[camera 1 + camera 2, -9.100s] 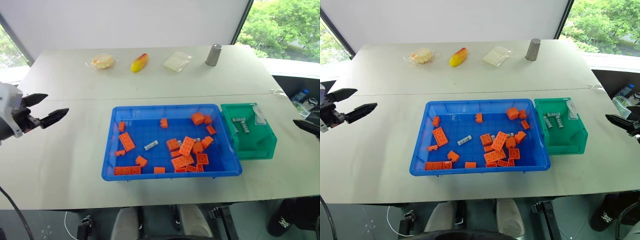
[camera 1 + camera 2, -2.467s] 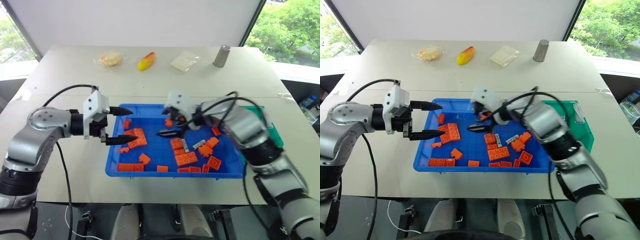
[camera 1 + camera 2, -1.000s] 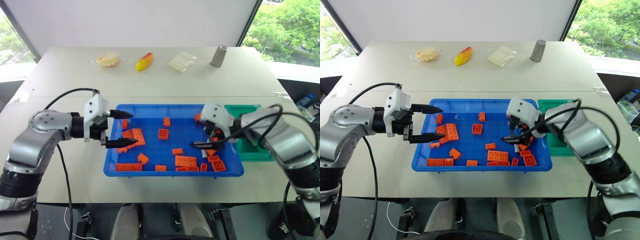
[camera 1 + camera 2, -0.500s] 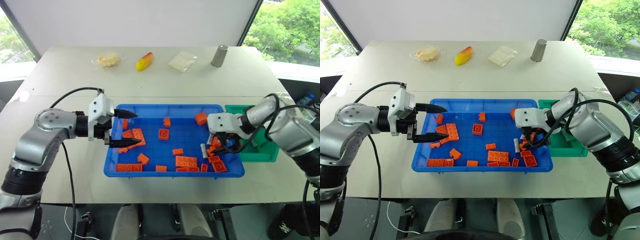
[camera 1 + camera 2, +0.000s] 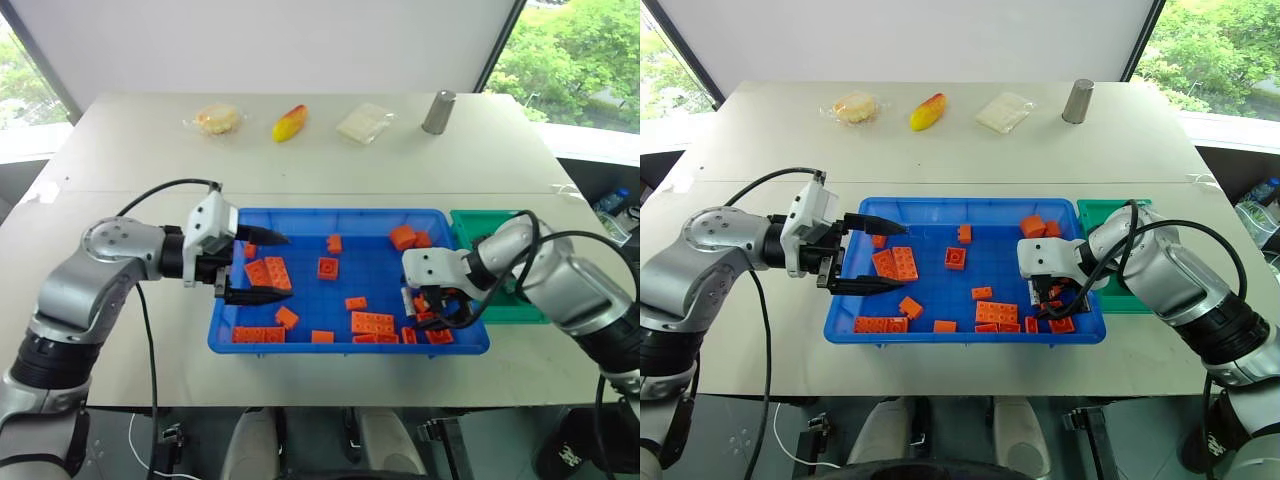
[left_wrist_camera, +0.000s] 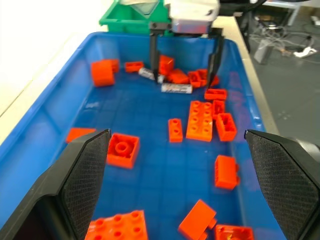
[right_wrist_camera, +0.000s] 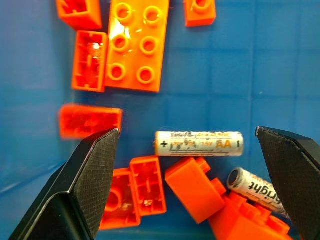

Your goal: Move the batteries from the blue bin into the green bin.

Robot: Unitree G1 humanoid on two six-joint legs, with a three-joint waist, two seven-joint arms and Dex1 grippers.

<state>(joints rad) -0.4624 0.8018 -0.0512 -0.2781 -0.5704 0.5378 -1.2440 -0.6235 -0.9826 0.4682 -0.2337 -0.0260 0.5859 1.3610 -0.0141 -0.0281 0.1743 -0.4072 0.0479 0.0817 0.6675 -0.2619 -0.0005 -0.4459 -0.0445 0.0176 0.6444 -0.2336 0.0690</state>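
Note:
The blue bin [image 5: 330, 213] sits in the middle of the table, with the green bin [image 5: 522, 308] against its right end. My right gripper [image 7: 186, 130] points down into the bin's right end, open wide. One battery [image 7: 198, 143] lies flat on the floor between its fingers, untouched. A second battery [image 7: 254, 186] lies against orange bricks beside it. In the left wrist view both batteries [image 6: 176, 88] show under that gripper. My left gripper [image 5: 280, 268] hovers open over the bin's left end, holding nothing.
Orange studded bricks [image 5: 372, 322] are scattered over the blue bin's floor, and a cluster crowds the batteries. At the table's far side lie a wrapped bun [image 5: 216, 120], a yellow-red fruit [image 5: 288, 124], a white packet [image 5: 360, 122] and a grey metal cup [image 5: 436, 111].
My right gripper has sunk into the bin's right end and tipped to point down over a battery, still open. The left gripper has moved in from the table's left side to over the bin.

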